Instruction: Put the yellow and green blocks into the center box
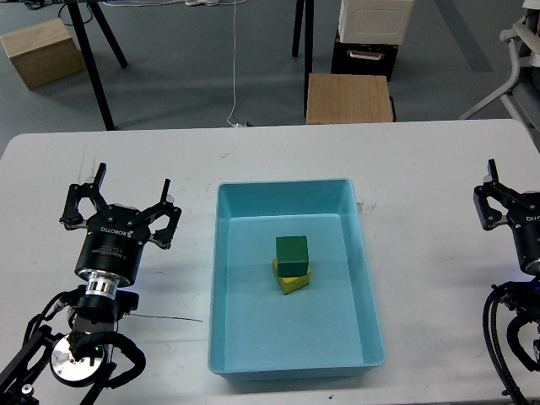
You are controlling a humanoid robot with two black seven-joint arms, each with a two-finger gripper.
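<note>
A dark green block (292, 255) sits on top of a yellow block (294, 283) inside the light blue box (287, 342) at the table's centre. Only the yellow block's lower edge shows under the green one. My left gripper (123, 201) stands on the left side of the table, well apart from the box, with its fingers spread open and empty. My right gripper (513, 207) is at the right edge of the view, away from the box. One finger shows, splayed outward, and nothing is in it.
The white table (422, 169) runs across the view. A thin wire (164, 317) lies by the left arm. Beyond the far edge stand a wooden stool (348, 97), a black and white cabinet (371, 34), a wooden crate (40, 51) and tripod legs (89, 51).
</note>
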